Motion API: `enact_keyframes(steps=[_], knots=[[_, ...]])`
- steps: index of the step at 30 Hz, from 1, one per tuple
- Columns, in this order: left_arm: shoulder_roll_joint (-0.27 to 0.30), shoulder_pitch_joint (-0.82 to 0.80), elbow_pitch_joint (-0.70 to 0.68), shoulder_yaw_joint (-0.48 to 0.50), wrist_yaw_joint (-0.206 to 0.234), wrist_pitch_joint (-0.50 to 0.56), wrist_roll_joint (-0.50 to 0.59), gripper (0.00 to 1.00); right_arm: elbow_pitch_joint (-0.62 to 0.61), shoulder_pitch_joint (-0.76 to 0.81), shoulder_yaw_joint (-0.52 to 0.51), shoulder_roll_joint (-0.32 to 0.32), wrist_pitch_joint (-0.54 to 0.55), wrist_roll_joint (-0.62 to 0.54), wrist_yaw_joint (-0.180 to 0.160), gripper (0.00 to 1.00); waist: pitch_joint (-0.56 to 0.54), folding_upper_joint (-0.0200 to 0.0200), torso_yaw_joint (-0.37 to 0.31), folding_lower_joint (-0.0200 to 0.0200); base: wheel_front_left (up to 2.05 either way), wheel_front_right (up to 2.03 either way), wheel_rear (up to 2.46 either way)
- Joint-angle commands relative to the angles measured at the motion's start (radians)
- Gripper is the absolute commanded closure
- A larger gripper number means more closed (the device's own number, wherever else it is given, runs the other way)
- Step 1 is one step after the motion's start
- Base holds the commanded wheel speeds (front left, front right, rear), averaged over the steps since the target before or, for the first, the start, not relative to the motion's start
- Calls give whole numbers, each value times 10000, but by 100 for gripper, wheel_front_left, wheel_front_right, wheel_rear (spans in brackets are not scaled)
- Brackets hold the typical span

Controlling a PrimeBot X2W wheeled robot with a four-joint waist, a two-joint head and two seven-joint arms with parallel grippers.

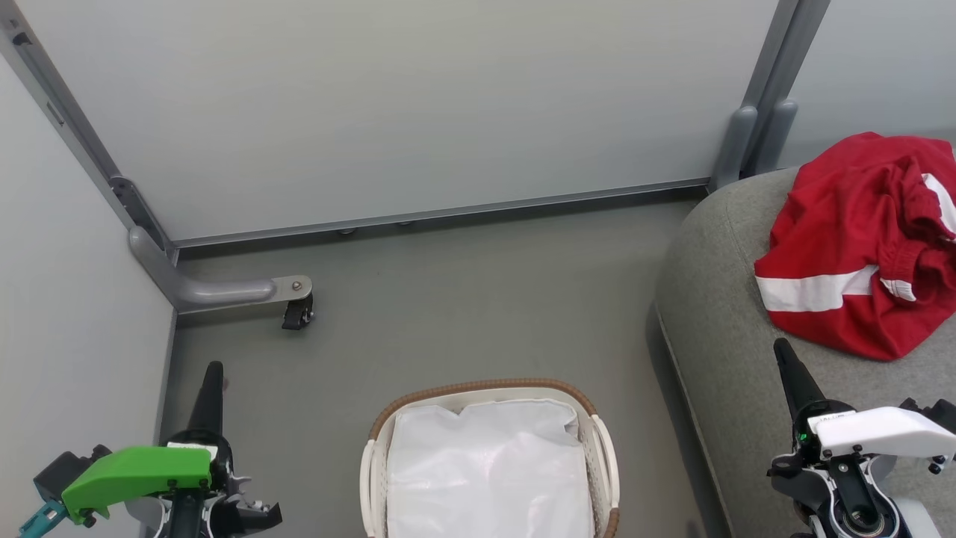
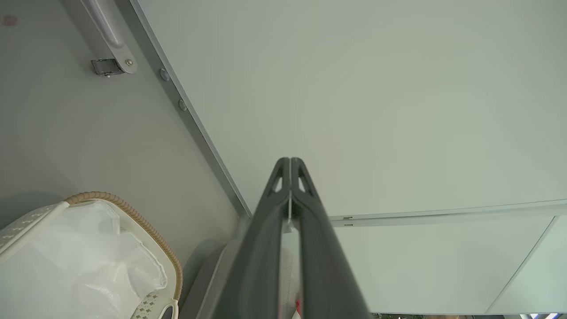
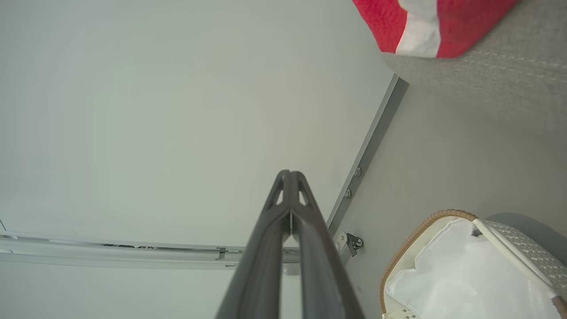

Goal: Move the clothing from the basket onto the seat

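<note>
Clothing (image 1: 844, 246), one heap, one seat (image 1: 717, 314), one basket (image 1: 478, 386)

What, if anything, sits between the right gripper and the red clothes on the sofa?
Nothing visible: only bare grey cushion lies between the right gripper and the red clothes.

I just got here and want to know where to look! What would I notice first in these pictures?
The bright red clothing with its white band, heaped on the grey seat at the right, jumps out first. Then comes the basket on the floor at bottom centre, its white liner showing inside.
</note>
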Motion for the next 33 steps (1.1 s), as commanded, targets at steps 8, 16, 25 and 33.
enact_keyframes(steps=[8,16,25,33], knots=[[39,-186,-133,164,-97,201,-642,100,-136,41,-76,-67,213,771,3,100,-17,0,-48,0,0,0,0],[40,-210,-188,274,-127,361,-1140,100,-171,53,-111,-72,368,1349,2,100,-32,0,-94,0,0,0,0],[42,-218,-239,386,-169,521,-1659,100,-214,67,-152,-78,519,1970,2,100,-50,0,-146,0,0,0,0],[44,-203,-257,430,-176,605,-1896,100,-237,76,-166,-81,600,2246,2,100,-60,0,-176,0,0,0,0]])
